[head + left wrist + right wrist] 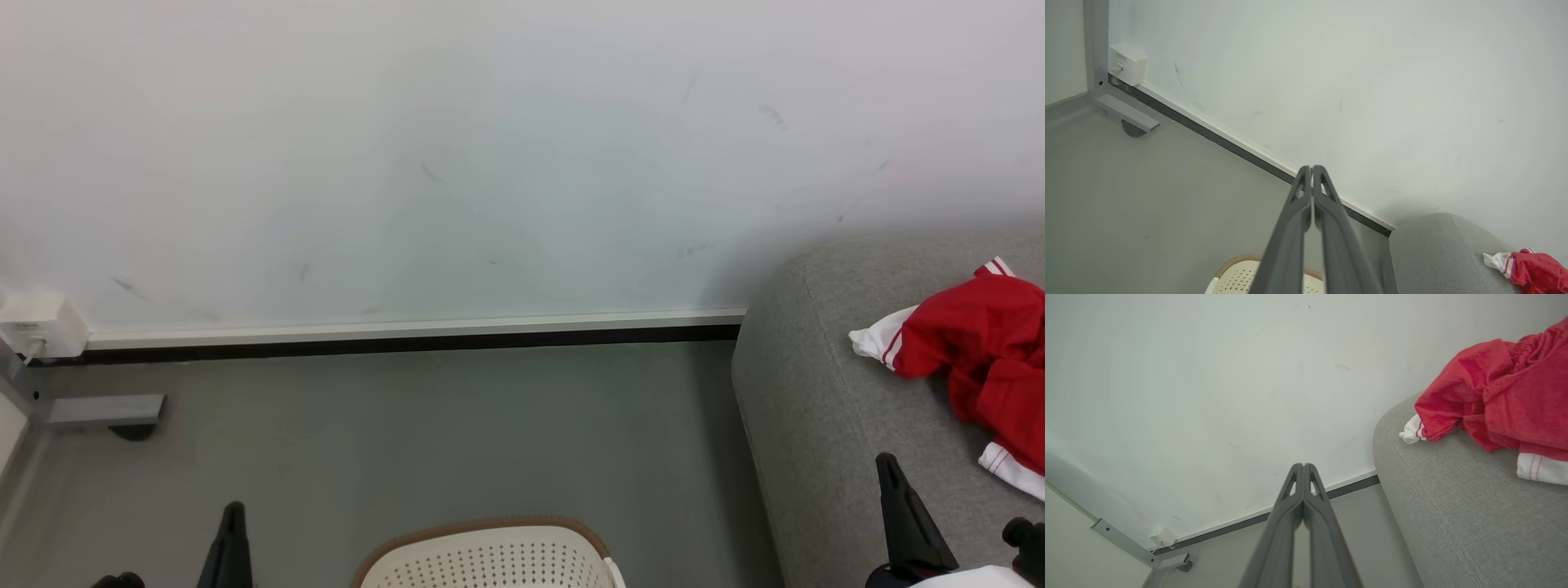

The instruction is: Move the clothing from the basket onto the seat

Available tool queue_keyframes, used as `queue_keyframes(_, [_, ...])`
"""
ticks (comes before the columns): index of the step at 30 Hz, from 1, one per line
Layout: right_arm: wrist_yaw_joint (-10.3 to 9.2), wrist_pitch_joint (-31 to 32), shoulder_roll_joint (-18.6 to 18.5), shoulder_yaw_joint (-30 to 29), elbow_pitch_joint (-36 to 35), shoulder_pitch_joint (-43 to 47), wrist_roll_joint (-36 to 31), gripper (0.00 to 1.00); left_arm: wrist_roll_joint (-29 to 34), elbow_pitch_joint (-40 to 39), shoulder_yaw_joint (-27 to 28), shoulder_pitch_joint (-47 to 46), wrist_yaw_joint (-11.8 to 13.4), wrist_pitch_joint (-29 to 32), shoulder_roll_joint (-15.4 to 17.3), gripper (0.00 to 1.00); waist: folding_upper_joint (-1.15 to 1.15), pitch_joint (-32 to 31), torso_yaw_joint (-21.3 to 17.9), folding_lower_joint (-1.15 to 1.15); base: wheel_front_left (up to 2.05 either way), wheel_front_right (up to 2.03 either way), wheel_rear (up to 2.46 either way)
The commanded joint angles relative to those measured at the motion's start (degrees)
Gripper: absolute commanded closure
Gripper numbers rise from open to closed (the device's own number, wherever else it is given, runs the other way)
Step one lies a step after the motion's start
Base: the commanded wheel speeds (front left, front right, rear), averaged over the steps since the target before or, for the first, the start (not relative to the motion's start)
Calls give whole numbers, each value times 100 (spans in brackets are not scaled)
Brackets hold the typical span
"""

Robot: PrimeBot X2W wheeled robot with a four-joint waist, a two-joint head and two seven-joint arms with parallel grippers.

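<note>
The cream-white basket point(490, 555) with a brown rim pokes up from the bottom edge of the head view; its inside is hidden. A red and white piece of clothing point(971, 347) lies crumpled on the grey seat point(816, 384) at the right. My left gripper point(233, 514) is at the lower left, left of the basket, shut and holding nothing. My right gripper point(886, 465) rises over the seat's near part, below the clothing, also shut and holding nothing. In the left wrist view the fingers point(1311, 168) meet at the tips above the basket point(1237, 275). In the right wrist view the fingers point(1303, 465) are pressed together, left of the clothing point(1502, 392).
A white wall point(490, 163) with a dark skirting strip point(408, 343) runs behind grey floor point(449, 433). A white wall socket point(37, 322) and a grey metal bracket foot point(106, 408) sit at the far left.
</note>
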Motion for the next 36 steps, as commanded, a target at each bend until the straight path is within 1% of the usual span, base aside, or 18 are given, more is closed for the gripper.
queue_keyframes(1, [1,47,-23,-70,-49,-171,186,100,-219,-65,9,-148,-29,48,43,100,0,1,0,0,0,0,0])
queue_keyframes(20, [1,433,120,-390,-16,-239,1494,100,-1757,-23,15,-333,-118,451,37,100,0,18,-4,0,0,0,0])
queue_keyframes(36, [2,701,231,-610,5,-291,2361,100,-2768,8,24,-448,-174,719,32,100,0,31,-7,0,0,0,0])
